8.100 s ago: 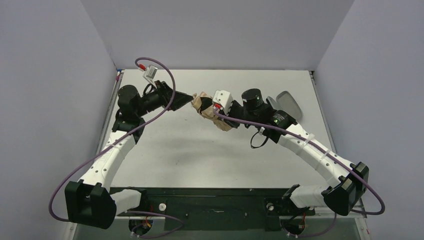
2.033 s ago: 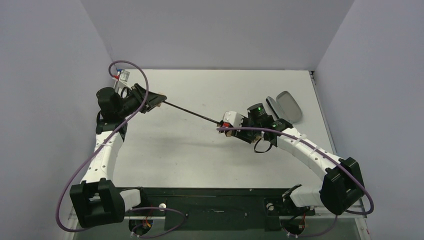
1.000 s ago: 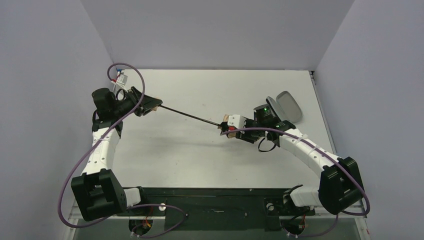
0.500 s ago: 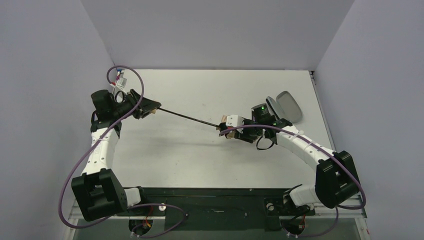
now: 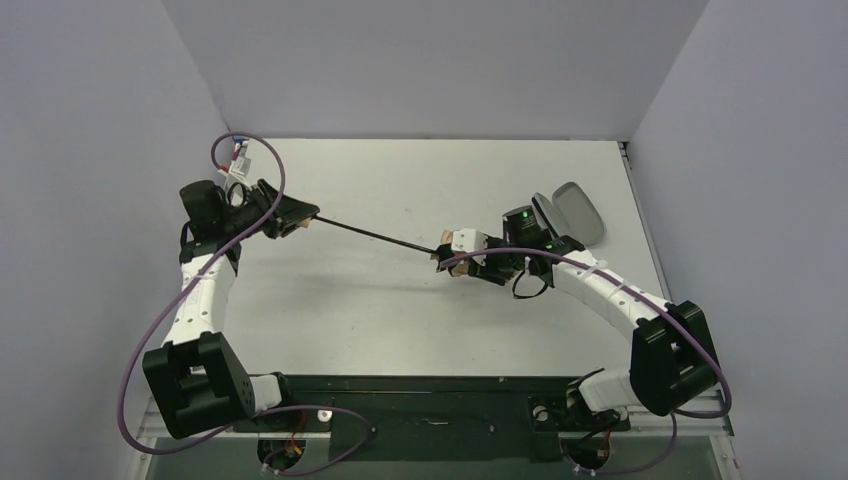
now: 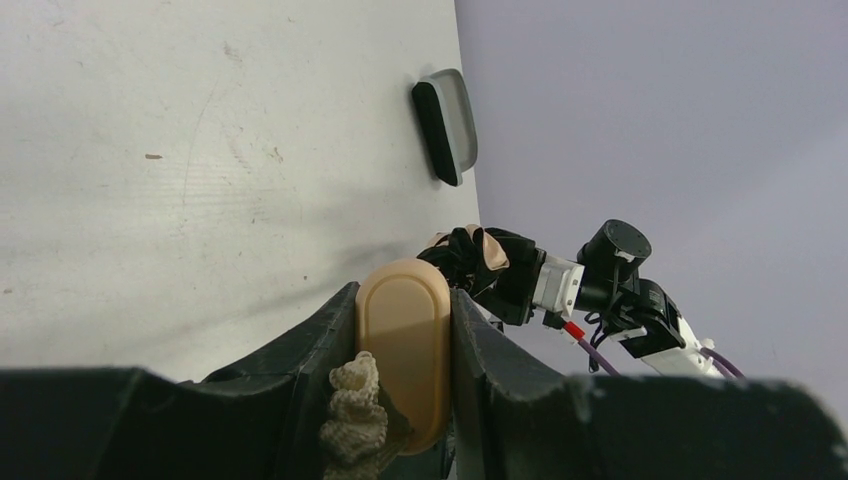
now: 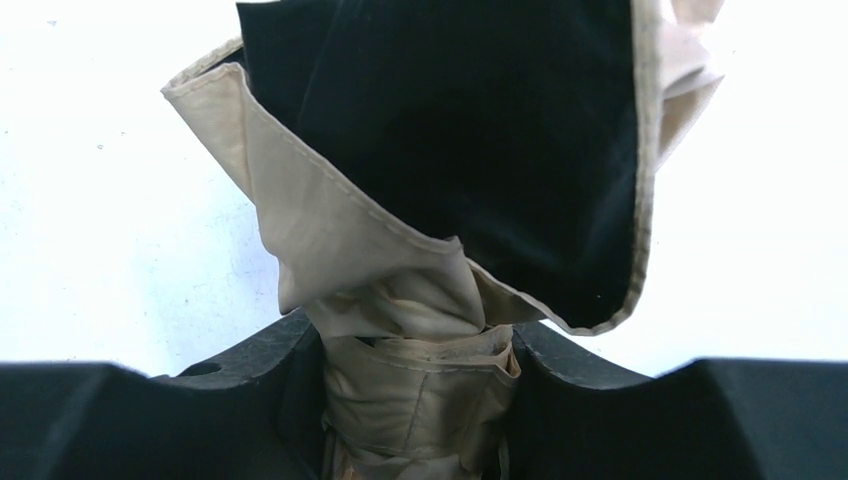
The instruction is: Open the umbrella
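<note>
The umbrella is stretched out above the table, its thin black shaft (image 5: 372, 234) running between my two grippers. My left gripper (image 5: 300, 217) at the far left is shut on the tan handle (image 6: 403, 350), with a beige wrist cord (image 6: 355, 420) bunched beside it. My right gripper (image 5: 447, 255) is shut on the folded tan-peach canopy (image 7: 420, 380); its black underside (image 7: 470, 130) flares out in front of the fingers. The canopy bundle also shows in the left wrist view (image 6: 480, 255). The canopy is still folded.
A grey oval case (image 5: 578, 212) with a dark strip beside it lies on the white table (image 5: 400, 310) behind my right arm; it also shows in the left wrist view (image 6: 447, 125). Grey walls close in the table on three sides.
Over eight seconds my grippers moved apart, drawing the shaft out to full length. In the last second the left gripper shifted slightly left; the right arm barely moved.
</note>
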